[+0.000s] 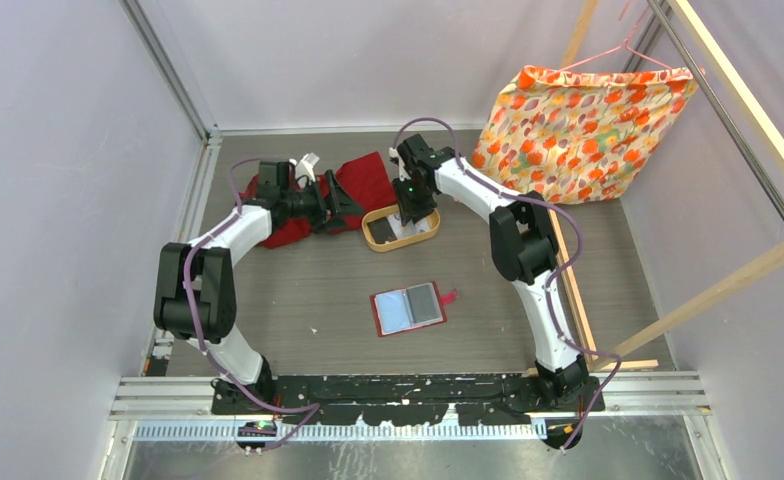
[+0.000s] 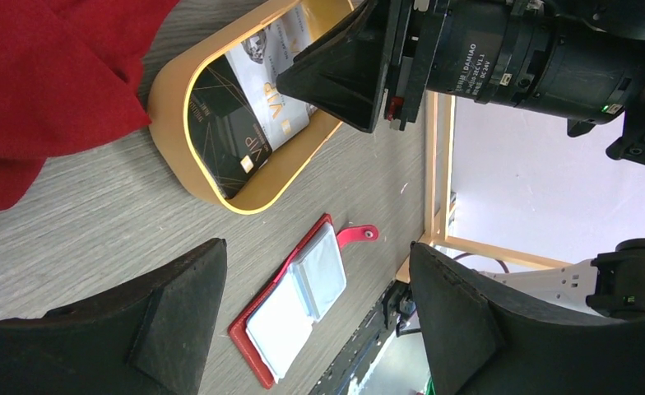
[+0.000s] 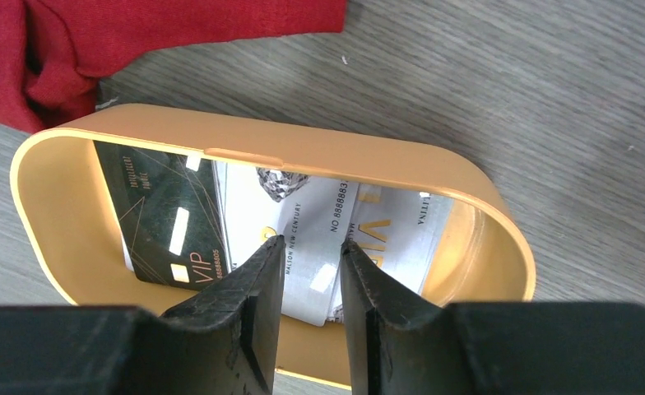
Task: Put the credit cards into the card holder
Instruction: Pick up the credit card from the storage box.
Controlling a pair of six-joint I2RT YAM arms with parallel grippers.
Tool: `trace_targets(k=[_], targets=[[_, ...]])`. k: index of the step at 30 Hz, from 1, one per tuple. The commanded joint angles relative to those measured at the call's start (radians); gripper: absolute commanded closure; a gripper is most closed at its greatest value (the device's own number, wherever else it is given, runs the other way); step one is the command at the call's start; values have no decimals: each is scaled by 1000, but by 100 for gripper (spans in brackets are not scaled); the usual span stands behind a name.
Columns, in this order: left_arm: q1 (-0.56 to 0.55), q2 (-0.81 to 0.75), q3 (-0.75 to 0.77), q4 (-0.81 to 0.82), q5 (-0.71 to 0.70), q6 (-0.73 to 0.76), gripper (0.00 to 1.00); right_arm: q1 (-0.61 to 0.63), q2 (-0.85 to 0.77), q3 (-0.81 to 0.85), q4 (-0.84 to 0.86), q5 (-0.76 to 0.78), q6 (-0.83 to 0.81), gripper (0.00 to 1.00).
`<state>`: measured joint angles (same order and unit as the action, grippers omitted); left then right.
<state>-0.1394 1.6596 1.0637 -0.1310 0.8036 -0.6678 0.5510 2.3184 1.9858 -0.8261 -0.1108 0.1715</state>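
The red card holder (image 1: 408, 310) lies open and flat on the table, its pale pockets facing up and its snap tab to the right; it also shows in the left wrist view (image 2: 294, 304). Several credit cards lie in the oval tan tray (image 3: 484, 206): a black VIP card (image 3: 167, 226), a silver card (image 3: 319, 214) and a white VIP card (image 3: 397, 234). My right gripper (image 3: 311, 243) hangs just over the silver card, jaws a narrow gap apart, holding nothing. My left gripper (image 1: 353, 205) is wide open and empty, left of the tray (image 1: 375, 238).
A large red cloth (image 1: 298, 195) lies behind and left of the tray. A floral cloth (image 1: 578, 120) hangs on a hanger at the back right. A wooden frame (image 1: 568, 290) runs along the table's right side.
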Motion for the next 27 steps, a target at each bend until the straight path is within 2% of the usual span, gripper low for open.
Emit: trace_targets(k=[1, 14, 27], targets=[[-17, 7, 41, 8, 24, 18, 19, -5, -18, 41, -3, -99, 16, 64], [-53, 68, 56, -15, 16, 26, 30, -49, -23, 59, 13, -303, 105, 62], [-55, 77, 65, -26, 17, 36, 32, -49, -44, 44, 40, -396, 156, 66]])
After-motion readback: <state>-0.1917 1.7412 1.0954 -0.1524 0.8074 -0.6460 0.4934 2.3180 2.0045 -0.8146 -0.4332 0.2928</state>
